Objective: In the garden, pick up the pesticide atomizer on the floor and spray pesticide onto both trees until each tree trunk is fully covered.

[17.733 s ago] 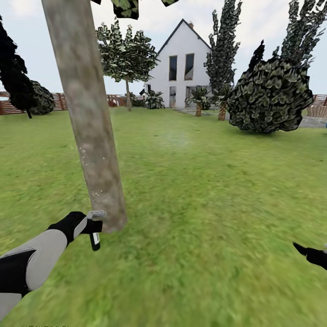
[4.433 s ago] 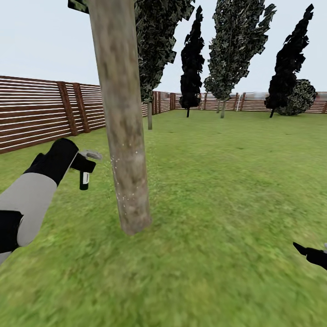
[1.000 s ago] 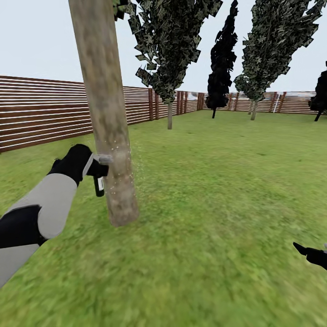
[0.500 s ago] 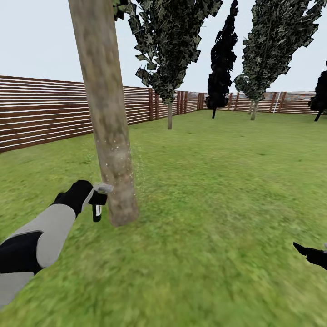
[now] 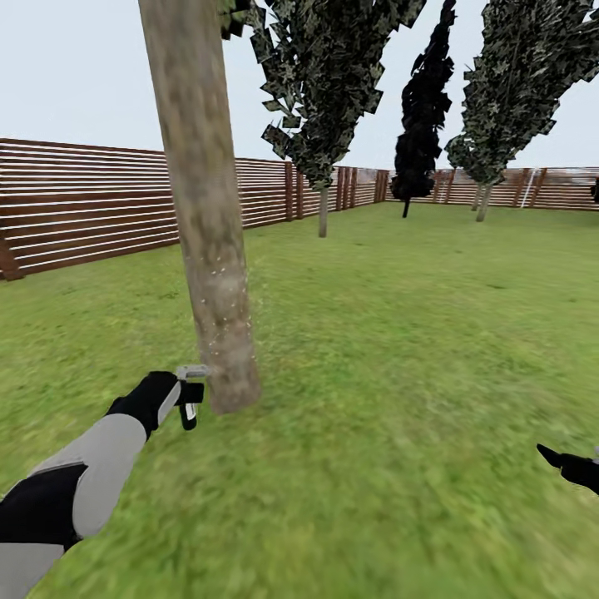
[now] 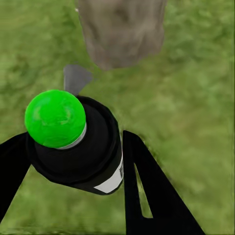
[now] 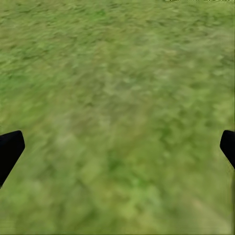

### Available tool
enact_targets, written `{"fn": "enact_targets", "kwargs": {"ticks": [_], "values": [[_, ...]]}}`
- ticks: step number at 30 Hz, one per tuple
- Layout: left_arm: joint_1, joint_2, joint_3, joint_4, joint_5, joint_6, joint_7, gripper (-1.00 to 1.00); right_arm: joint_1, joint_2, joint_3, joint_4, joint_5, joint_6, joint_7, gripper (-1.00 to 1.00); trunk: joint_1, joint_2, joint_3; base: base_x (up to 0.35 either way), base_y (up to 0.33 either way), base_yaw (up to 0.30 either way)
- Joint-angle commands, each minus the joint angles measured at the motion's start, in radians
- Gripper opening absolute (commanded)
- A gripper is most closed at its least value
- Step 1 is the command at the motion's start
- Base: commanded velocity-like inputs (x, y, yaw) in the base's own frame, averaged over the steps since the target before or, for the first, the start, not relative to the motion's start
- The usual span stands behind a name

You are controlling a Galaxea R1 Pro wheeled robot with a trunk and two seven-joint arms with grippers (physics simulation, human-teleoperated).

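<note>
- The left claw (image 5: 185,398) is clamped on the small dark pesticide atomizer with a grey nozzle and a green round cap (image 6: 73,142); its two black fingers (image 6: 147,191) press the bottle from both sides.
- The atomizer is held low, just beside the flared base of the thick grey-brown mottled tree trunk (image 5: 204,208), and its nozzle points at the bark.
- Small pale specks sit on the lower trunk and in the air next to it, which I judge to be spray.
- The right claw (image 7: 117,147) is apart and holds nothing; it hangs over the green lawn (image 5: 399,349), far from the trunk.
- Behind stand the brown horizontal-slat wooden fence (image 5: 83,200) and several dark narrow conifer trees (image 5: 329,75).
- Risk: the nozzle is very near the bark, so a small forward move may knock it against the trunk and turn the bottle in the grip.
- Risk: spraying from one side only may leave the far side and the higher part of the trunk uncovered.
- Risk: the second tree is not yet treated, as far as I can judge.
</note>
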Motion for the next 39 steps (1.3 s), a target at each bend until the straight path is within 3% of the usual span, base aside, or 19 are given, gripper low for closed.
{"fn": "enact_targets", "kwargs": {"ticks": [1, 3, 6, 16, 31, 39], "values": [[0.001, -0.013, 0.000, 0.007, 0.001, 0.000, 0.045, -1.00, 0.000, 0.000, 0.000, 0.000, 0.000, 0.000, 0.000, 1.00, 0.000, 0.000, 0.000, 0.155, -0.286, 0.179], [0.001, -0.048, 0.000, 0.018, 0.001, -0.002, 0.086, -1.00, 0.000, 0.000, 0.000, 0.000, 0.000, 0.002, 0.000, 1.00, 0.000, 0.000, 0.000, 0.160, -0.292, 0.192], [0.001, -0.063, 0.000, 0.019, 0.001, -0.002, 0.092, -1.00, 0.000, 0.000, 0.000, 0.000, 0.000, 0.002, 0.000, 1.00, 0.000, 0.000, 0.000, 0.136, -0.303, 0.037], [0.001, -0.063, 0.002, 0.019, 0.001, 0.000, 0.094, -1.00, 0.000, 0.000, 0.000, 0.000, 0.000, 0.002, 0.000, 1.00, 0.000, 0.000, 0.000, 0.100, -0.303, 0.140], [0.001, -0.063, 0.003, 0.019, 0.001, 0.000, 0.094, -1.00, 0.000, 0.000, 0.000, 0.000, 0.000, 0.002, 0.000, 1.00, 0.000, 0.000, 0.000, 0.044, -0.083, 0.175], [0.001, -0.064, 0.002, 0.019, 0.003, 0.000, 0.094, -1.00, 0.000, 0.000, 0.002, 0.000, 0.000, 0.002, 0.000, 1.00, 0.000, 0.000, 0.000, 0.153, -0.255, 0.103]]}}
